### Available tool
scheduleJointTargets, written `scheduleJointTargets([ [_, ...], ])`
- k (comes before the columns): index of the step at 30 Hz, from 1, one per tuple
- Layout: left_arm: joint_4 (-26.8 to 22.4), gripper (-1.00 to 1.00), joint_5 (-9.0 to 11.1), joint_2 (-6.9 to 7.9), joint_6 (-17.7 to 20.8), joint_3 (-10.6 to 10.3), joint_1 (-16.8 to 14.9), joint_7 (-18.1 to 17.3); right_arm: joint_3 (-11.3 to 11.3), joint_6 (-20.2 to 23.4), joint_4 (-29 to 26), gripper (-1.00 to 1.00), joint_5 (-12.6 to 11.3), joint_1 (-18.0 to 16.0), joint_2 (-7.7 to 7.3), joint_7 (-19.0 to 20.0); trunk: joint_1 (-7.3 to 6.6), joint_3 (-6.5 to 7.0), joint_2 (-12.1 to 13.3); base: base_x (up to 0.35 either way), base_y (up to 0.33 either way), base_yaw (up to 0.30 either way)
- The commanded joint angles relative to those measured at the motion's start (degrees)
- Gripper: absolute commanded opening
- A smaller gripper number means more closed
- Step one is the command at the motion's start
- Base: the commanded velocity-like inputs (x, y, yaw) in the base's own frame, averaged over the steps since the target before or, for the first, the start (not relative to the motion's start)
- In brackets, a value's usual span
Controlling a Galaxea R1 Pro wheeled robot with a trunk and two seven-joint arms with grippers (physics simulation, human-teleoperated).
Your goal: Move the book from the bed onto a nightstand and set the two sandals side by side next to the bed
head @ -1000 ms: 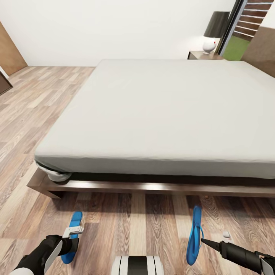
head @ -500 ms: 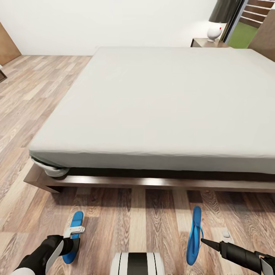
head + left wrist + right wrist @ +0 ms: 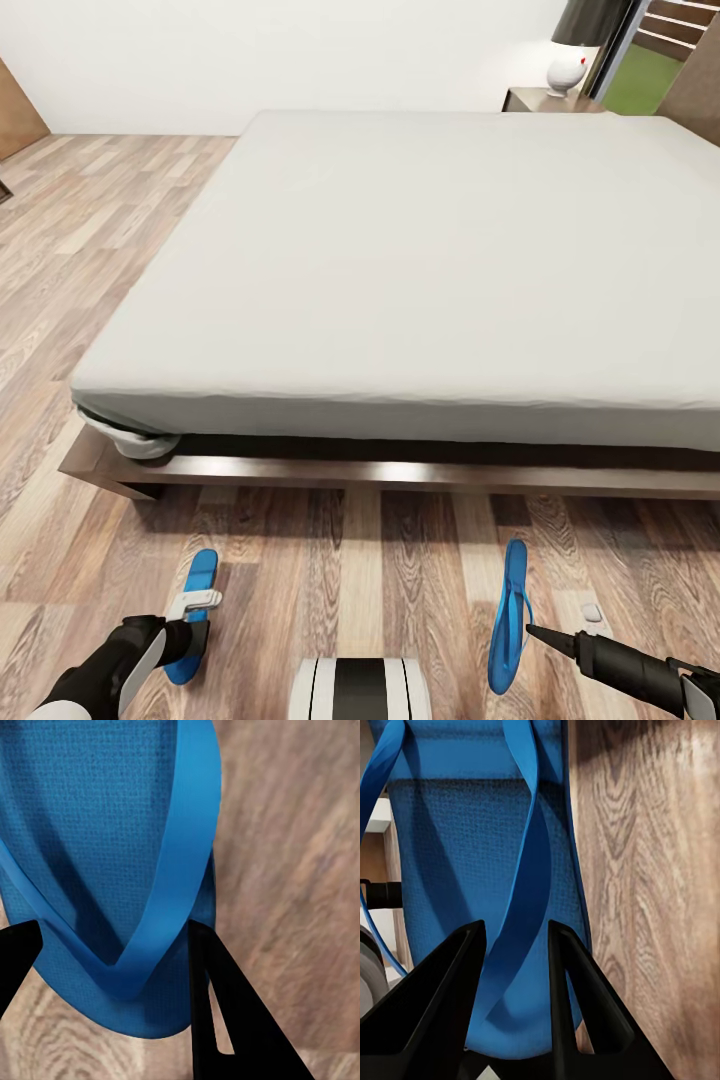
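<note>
The bed [image 3: 420, 250], with a bare pale grey mattress on a dark wood frame, spans the head view. A nightstand [image 3: 540, 98] stands at its far right corner. The book is out of view. My left gripper [image 3: 192, 618] is open over one blue sandal [image 3: 203, 572], which lies flat on the floor. In the left wrist view its fingers [image 3: 214, 1005] flank the sole [image 3: 97, 832]. My right gripper [image 3: 530, 630] is shut on the other sandal [image 3: 514, 580], held on edge. The right wrist view shows the strap and sole [image 3: 457, 847] between the narrow fingers [image 3: 566, 982].
A white lamp with a dark shade [image 3: 570, 60] sits on the nightstand, beside a window [image 3: 650, 75]. Wood-plank floor [image 3: 360, 570] runs between me and the bed frame [image 3: 380, 475], and on past the bed's left side. My white and black base [image 3: 360, 690] is at the lower edge.
The head camera has moved, so the bed is now seen more from above and slightly higher in the picture. Both grippers and the right sandal keep their places relative to me.
</note>
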Motion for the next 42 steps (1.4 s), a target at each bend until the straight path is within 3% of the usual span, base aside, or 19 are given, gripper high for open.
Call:
scheduleJointTargets([
  [1,-0.1,-1.00,0.5,0.07,0.3,-0.3,0.0,0.1,0.0,0.3,0.0,-1.00,-0.1,0.0,-0.01,0.2,-0.01,-0.04,0.0,0.000,0.000,0.000],
  [6,-0.1,-1.00,0.5,0.04,-0.2,-0.3,0.0,0.1,0.0,0.3,0.0,-1.00,-0.1,0.0,-0.01,0.2,-0.01,-0.04,0.0,0.000,0.000,0.000],
  [12,0.0,-1.00,0.5,0.04,-3.7,-0.3,0.0,0.1,0.0,0.3,0.0,-1.00,-0.1,0.0,-0.01,0.1,-0.01,-0.04,0.0,0.000,0.000,0.000],
  [24,0.0,-1.00,0.5,0.08,-4.2,-0.3,0.0,0.1,0.0,0.3,0.0,-1.00,-0.1,0.0,-0.01,0.1,-0.01,-0.04,0.0,0.000,0.000,0.000],
  [42,0.1,-1.00,0.5,0.08,-4.2,-0.2,0.0,0.1,0.0,0.3,0.0,-1.00,-0.1,0.0,-0.01,0.1,0.40,-3.58,-0.2,0.000,0.000,0.000],
])
